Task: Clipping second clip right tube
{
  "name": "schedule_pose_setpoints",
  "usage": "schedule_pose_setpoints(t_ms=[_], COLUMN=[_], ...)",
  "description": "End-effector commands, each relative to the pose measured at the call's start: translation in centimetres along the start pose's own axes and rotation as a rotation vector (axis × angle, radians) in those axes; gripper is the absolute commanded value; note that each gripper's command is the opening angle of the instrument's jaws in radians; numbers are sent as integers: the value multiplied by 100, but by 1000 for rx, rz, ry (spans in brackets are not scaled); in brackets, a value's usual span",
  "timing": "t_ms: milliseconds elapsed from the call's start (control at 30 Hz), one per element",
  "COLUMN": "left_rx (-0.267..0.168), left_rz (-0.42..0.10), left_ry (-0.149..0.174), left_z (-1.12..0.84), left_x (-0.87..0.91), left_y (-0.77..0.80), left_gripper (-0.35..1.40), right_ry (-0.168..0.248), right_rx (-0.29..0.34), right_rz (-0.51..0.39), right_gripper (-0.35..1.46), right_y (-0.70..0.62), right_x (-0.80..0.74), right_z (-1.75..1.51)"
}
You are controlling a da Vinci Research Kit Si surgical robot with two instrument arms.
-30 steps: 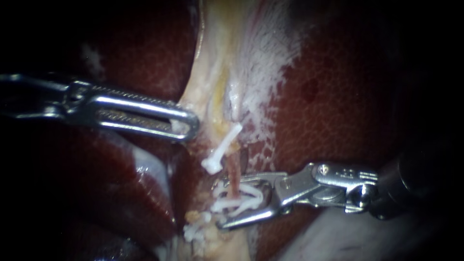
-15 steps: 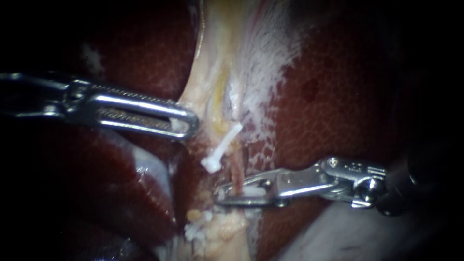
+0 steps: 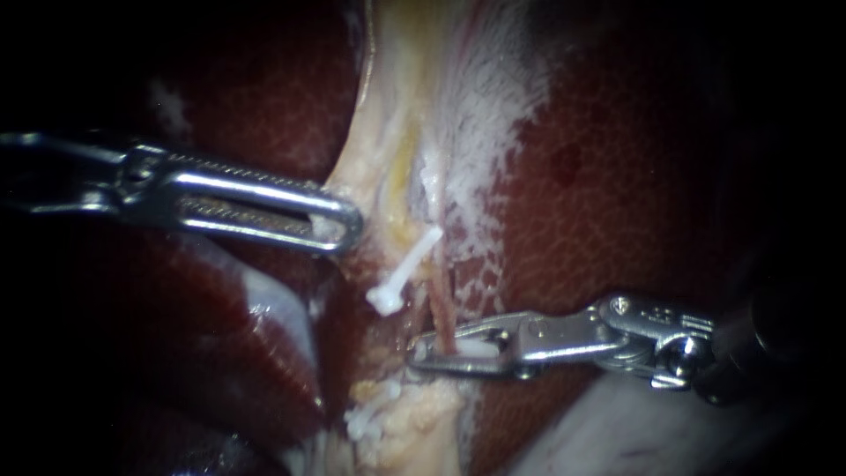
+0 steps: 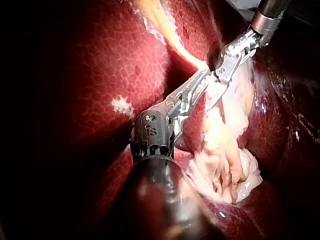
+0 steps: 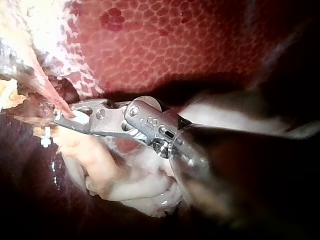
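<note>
A thin reddish tube (image 3: 438, 304) runs down the pale strip between the liver lobes. My right instrument (image 3: 441, 348) reaches in from the right, its jaws shut on a white clip (image 3: 471, 348) that is pressed flat across this tube. In the right wrist view the same jaws (image 5: 67, 117) hold the clip (image 5: 80, 114) on the tube (image 5: 50, 92). Another white clip (image 3: 404, 269) lies slanted just above. My left instrument (image 3: 339, 227) comes from the left, jaws shut on the pale tissue (image 3: 374, 194) beside the tube; both instruments also show in the left wrist view (image 4: 202, 80).
Dark red liver (image 3: 617, 176) lies on both sides of the pale strip. Several white clips (image 3: 366, 419) sit lower down on yellowish tissue. Pale gallbladder tissue (image 5: 130, 185) bunches under my right instrument. The right instrument's shaft (image 4: 227, 57) lies below and to the right of my left jaws in the endoscope view.
My right jaws were open around the tube with a spread white clip; they have shut and squeezed the clip flat. The right instrument then shifted slightly right. The left instrument has not moved.
</note>
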Motion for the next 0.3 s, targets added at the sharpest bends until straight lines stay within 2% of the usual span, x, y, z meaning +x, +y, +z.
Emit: schedule_pose_setpoints(t_ms=[33, 300], left_rx=[-2, -3], left_rz=[0, 0], left_ry=[-1, -1], left_z=[0, 1], left_x=[0, 0], left_y=[0, 1], left_gripper=[-35, -35], right_ry=[0, 0], right_rx=[1, 1], right_rz=[0, 0], right_gripper=[-35, -35], right_y=[0, -1], right_x=[0, 0], right_z=[0, 0])
